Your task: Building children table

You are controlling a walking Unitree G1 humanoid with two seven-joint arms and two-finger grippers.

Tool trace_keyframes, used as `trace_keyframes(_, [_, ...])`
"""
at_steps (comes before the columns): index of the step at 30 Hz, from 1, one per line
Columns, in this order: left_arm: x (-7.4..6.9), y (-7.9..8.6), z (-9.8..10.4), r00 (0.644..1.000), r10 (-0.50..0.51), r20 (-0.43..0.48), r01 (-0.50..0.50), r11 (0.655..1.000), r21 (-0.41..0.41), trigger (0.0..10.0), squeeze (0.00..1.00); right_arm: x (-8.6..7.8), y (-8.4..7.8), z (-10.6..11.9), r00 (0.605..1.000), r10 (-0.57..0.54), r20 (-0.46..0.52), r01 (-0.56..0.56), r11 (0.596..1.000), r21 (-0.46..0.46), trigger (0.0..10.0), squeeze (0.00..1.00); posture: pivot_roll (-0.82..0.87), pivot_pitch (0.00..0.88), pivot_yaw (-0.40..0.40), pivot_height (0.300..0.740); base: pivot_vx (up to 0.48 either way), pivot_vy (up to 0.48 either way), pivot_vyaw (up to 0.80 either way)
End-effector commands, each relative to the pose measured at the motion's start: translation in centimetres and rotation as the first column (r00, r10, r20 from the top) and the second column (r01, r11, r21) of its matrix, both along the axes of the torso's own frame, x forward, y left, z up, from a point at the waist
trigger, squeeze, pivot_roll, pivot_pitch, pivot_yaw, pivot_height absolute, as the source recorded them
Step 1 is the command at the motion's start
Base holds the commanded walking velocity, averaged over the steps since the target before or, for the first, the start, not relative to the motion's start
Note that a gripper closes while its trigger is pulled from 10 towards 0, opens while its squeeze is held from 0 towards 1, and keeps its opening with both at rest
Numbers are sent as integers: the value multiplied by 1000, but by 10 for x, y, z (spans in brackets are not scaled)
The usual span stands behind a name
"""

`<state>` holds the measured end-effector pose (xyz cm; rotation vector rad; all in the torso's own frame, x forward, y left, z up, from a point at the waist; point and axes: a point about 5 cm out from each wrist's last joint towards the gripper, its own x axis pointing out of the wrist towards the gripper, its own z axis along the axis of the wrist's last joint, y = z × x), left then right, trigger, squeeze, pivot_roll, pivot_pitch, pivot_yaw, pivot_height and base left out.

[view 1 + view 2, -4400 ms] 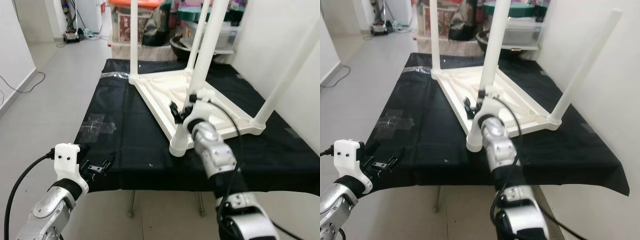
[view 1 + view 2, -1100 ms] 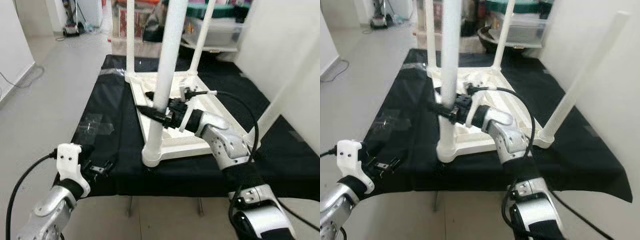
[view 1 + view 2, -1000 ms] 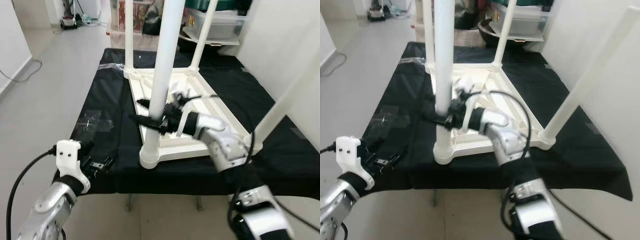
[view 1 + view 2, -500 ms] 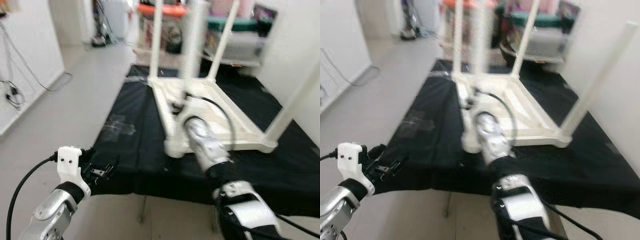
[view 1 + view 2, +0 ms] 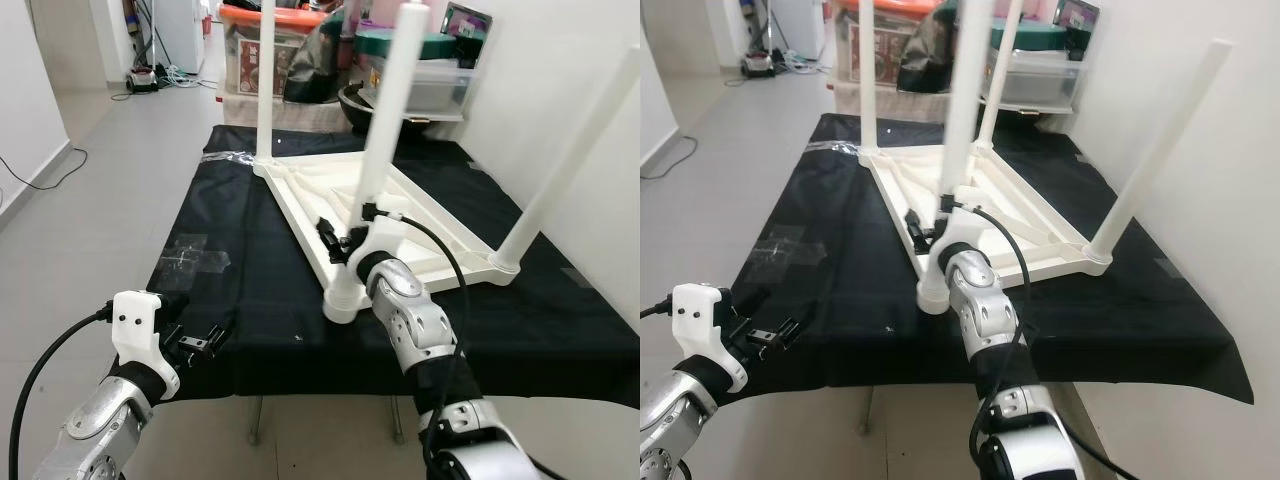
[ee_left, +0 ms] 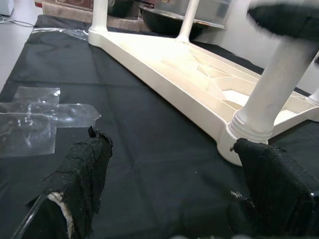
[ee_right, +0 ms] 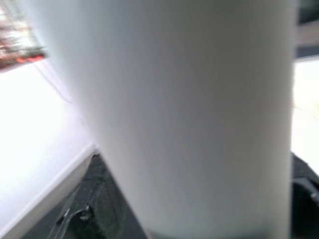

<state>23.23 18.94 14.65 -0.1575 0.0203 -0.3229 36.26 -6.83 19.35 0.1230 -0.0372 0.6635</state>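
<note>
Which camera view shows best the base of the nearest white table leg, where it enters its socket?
The left wrist view: the leg's base is sharp and unobstructed. Both eye views show it small, beside the right gripper. The right wrist view shows only blurred leg.

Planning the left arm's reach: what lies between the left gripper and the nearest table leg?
Bare black cloth, seen in the left wrist view between the left gripper and the near leg; clear tape lies off to the side.
</note>
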Motion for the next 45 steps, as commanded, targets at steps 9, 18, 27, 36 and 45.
trace_keyframes(9, [0,-2,-2,1000,-17,-5,17,1000,-10,10000,0,-23,30,-18,896,444,16,-437,887,-147,7294,0,171,0,-155,740,0,0,0])
trace_keyframes(18, [-3,-1,-3,1000,-19,-9,19,1000,-9,10000,0,17,-2,-37,979,-184,-83,166,968,-187,0,0,169,0,-148,740,0,0,0])
trace_keyframes(27, [-5,-1,-3,1000,-25,-14,25,1000,-14,10000,0,-6,-44,-53,744,-664,-79,619,729,-293,10000,0,156,0,-139,740,0,0,0])
trace_keyframes(36, [-3,-1,-3,1000,-22,-9,22,1000,-20,10000,0,4,3,-11,970,-243,-30,242,970,-15,10000,0,160,0,-149,740,0,0,0])
trace_keyframes(45, [-2,-3,-2,999,-33,-1,33,999,-31,10000,0,-26,13,8,867,482,124,-478,876,-65,10000,0,165,0,-158,740,0,0,0])
